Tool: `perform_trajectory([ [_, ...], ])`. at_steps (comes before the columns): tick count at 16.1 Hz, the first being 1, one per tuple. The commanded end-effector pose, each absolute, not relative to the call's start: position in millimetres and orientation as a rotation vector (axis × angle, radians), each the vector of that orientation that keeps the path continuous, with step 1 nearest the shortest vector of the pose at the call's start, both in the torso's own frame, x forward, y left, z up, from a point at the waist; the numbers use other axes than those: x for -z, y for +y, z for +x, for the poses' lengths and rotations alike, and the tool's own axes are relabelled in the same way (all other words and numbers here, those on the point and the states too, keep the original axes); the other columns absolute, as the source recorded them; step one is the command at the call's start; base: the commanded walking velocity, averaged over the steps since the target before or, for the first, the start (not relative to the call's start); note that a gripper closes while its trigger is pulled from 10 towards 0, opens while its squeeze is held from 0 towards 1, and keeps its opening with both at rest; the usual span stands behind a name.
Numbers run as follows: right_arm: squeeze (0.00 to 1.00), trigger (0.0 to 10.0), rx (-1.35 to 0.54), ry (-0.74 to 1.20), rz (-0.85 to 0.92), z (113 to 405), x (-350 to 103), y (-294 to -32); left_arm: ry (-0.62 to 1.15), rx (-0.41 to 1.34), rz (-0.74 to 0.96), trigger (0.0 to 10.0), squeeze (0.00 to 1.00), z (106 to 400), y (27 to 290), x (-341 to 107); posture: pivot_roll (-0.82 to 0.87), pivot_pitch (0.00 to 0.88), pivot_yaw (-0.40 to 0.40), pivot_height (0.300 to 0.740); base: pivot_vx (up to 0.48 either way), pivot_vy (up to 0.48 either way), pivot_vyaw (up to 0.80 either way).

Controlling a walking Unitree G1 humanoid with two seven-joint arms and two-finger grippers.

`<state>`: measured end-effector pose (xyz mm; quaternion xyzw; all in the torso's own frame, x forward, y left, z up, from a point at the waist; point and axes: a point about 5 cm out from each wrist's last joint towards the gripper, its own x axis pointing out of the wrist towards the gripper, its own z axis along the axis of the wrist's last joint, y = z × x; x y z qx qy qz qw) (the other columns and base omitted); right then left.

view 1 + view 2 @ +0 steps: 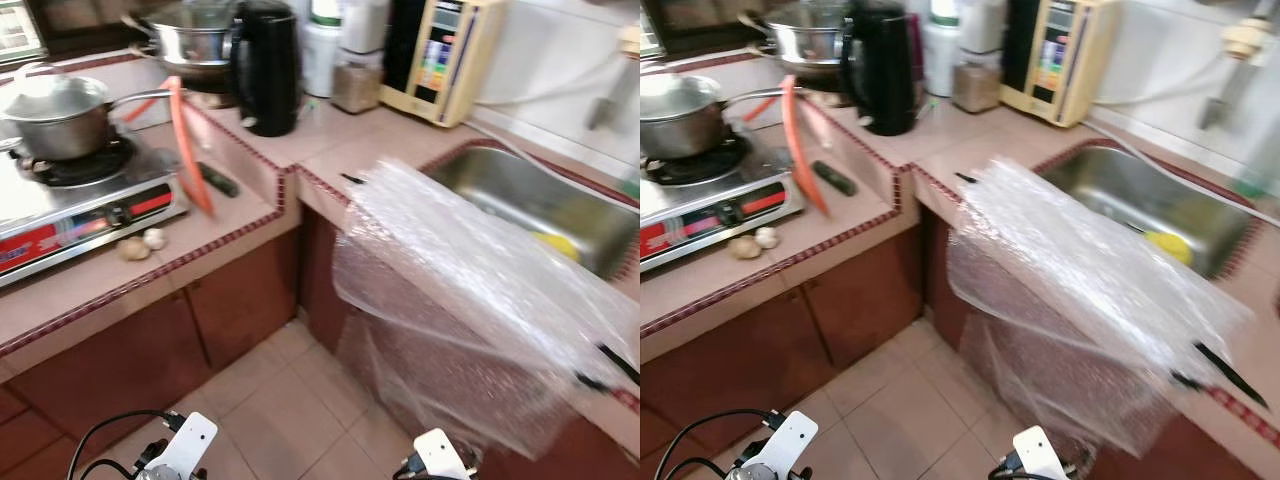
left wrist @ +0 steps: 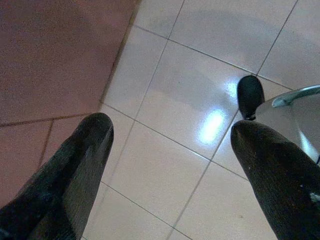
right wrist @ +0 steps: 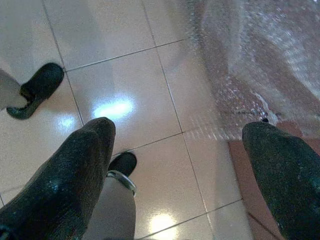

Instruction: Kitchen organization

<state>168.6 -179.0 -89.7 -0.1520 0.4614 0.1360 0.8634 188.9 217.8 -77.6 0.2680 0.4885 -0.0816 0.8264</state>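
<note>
A tiled kitchen counter (image 1: 250, 215) is seen from above, running round a corner. A large sheet of bubble wrap (image 1: 470, 300) is draped over the counter edge beside the steel sink (image 1: 520, 195), hanging down in front of the cabinet. A gas stove (image 1: 80, 195) carries a lidded pot (image 1: 60, 115); a black kettle (image 1: 265, 65) stands at the corner, with a beige appliance (image 1: 440, 55) further along. Two garlic bulbs (image 1: 143, 243) lie before the stove. The left gripper (image 2: 170, 150) is held high over the floor tiles (image 2: 200, 45), fingers spread wide. The right gripper (image 3: 175, 165) is likewise spread wide, near the hanging wrap.
</note>
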Motion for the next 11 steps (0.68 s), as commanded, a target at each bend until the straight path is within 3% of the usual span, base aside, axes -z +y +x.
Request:
perform_trajectory([
  [1, 0.0, 10.0, -0.294, 0.987, -0.33, 165.2, 91.4, -180.0, 1.049, 0.161, 0.563, 10.0, 0.0, 187.8, 219.1, 78.0, 0.18, 0.0, -0.09, 0.74, 0.0, 0.0, 0.79],
  [11, 0.0, 10.0, -0.316, 0.997, -0.357, 162.0, 93.0, -178.6, 1.046, 0.191, 0.594, 10.0, 0.0, 190.7, 217.6, 76.8, 0.18, 0.0, -0.084, 0.74, 0.0, 0.0, 0.78],
])
